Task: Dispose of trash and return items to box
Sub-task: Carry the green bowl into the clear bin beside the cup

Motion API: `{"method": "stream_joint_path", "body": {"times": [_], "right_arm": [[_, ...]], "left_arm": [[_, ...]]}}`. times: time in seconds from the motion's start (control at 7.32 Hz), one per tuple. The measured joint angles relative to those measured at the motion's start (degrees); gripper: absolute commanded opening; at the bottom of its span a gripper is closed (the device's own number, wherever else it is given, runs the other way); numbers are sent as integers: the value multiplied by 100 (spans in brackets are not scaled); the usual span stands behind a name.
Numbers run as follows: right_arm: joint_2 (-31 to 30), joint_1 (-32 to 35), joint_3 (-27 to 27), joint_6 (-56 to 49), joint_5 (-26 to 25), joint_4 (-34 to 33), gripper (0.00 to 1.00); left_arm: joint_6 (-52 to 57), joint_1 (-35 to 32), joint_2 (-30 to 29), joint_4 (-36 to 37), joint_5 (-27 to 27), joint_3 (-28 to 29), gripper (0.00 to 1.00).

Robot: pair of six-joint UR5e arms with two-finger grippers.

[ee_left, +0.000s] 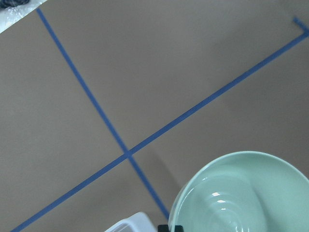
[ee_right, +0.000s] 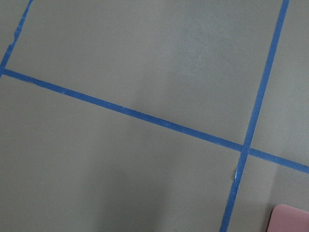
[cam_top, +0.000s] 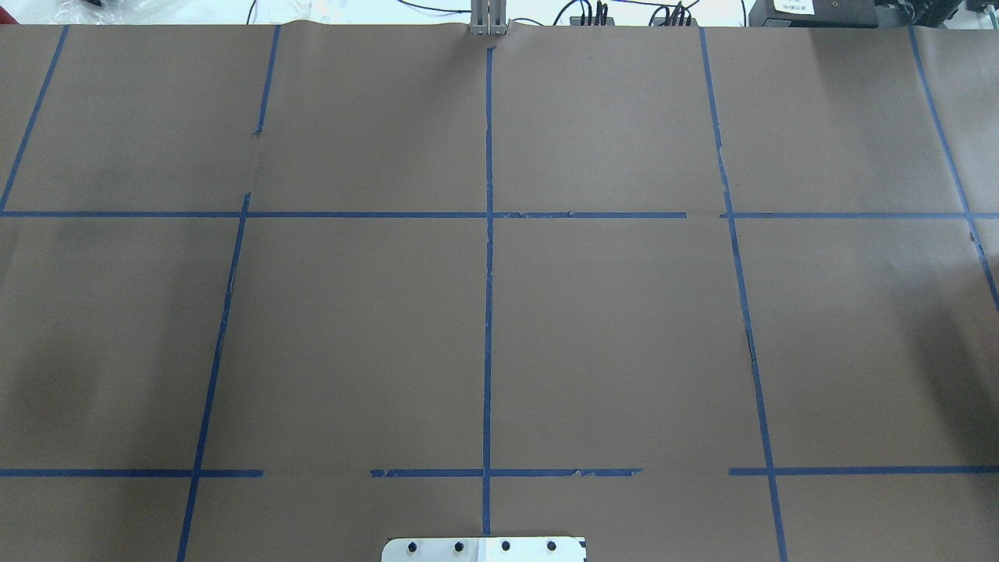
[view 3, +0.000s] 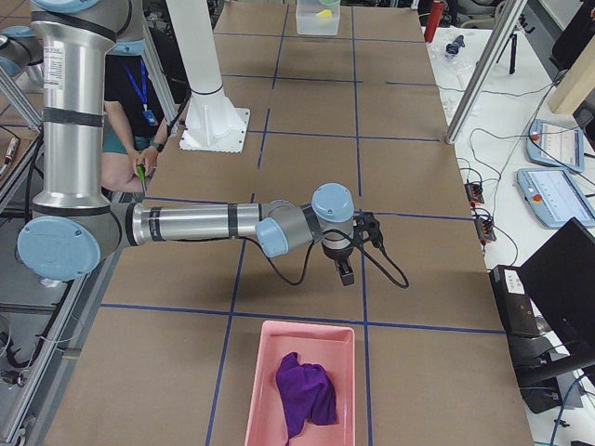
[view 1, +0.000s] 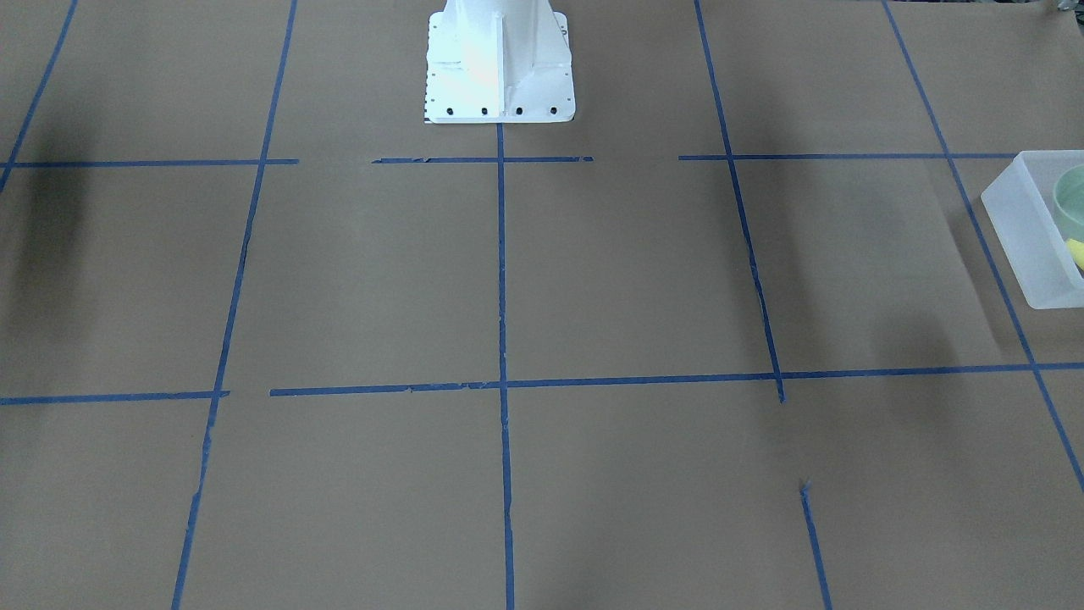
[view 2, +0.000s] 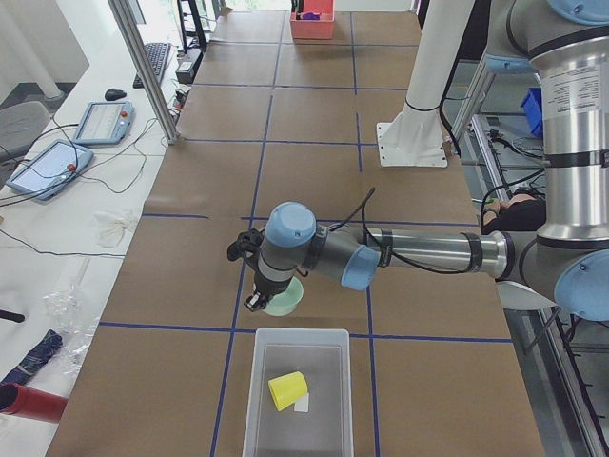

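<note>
In the exterior left view my left gripper [view 2: 257, 301] is shut on the rim of the pale mint-green bowl [view 2: 285, 297], holding it just beyond the far end of the frosted-white box [view 2: 328, 335]. The left wrist view shows the bowl [ee_left: 241, 193] close up, a dark fingertip [ee_left: 170, 228] at its rim and a corner of the box [ee_left: 130, 224]. The yellow cup [view 2: 288, 390] lies on its side inside the box. The front-facing view shows the box [view 1: 1029, 237], bowl [view 1: 1071, 203] and cup [view 1: 1077, 250] at its right edge. My right gripper [view 3: 345, 270] hovers over bare table; I cannot tell whether it is open.
A pink tray [view 3: 265, 372] holding a purple cloth [view 3: 305, 390] sits at the table's right end, near my right gripper; its corner shows in the right wrist view [ee_right: 292, 217]. The white robot base [view 1: 500, 63] stands mid-table. Blue tape lines cross the brown paper.
</note>
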Motion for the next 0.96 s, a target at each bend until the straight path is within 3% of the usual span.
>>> {"method": "stream_joint_path", "body": {"times": [0.41,0.68,0.96], "right_arm": [[-5,0,-111,2,-3,263,100],[12,0,-130,6,-5,304,100],[19,0,-134,3,-5,308,100]], "left_arm": [[897,-592,406,-481,12,620,0],[65,-588,719,-1858,21,1150,0],[-327,-374,815,-2578,-35,1504,3]]}}
